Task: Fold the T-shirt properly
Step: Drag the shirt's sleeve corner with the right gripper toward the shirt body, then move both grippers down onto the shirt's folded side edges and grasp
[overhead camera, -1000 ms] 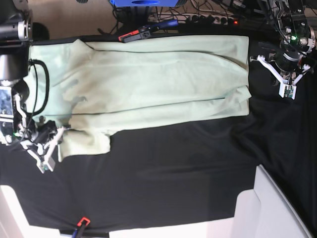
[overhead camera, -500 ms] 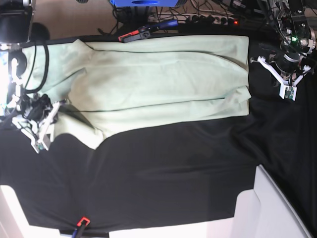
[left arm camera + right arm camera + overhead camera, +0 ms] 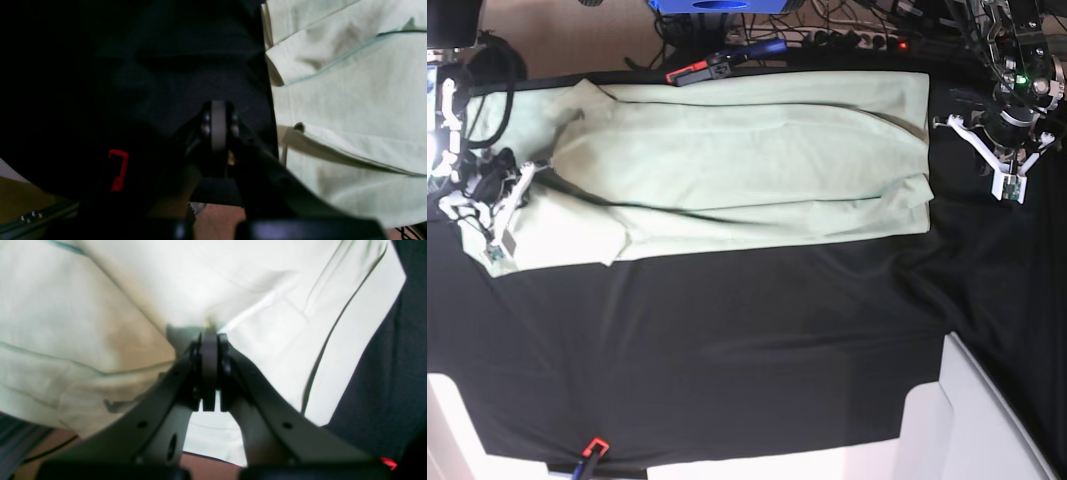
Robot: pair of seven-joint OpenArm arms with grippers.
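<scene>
Base view, T-shirt [image 3: 747,165] sleeve pinched in right claw [image 3: 505,205]

No readable text shows anywhere; the small red bracket-shaped mark [image 3: 117,169], lower left in the left wrist view, spells nothing legible.

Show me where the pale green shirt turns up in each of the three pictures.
Base view: the shirt spreads across the upper half, on the black cloth.
Left wrist view: the shirt fills the right side.
Right wrist view: the shirt fills most of the picture, behind the right gripper.
Shared landmark: the black cloth bordering it.
</scene>
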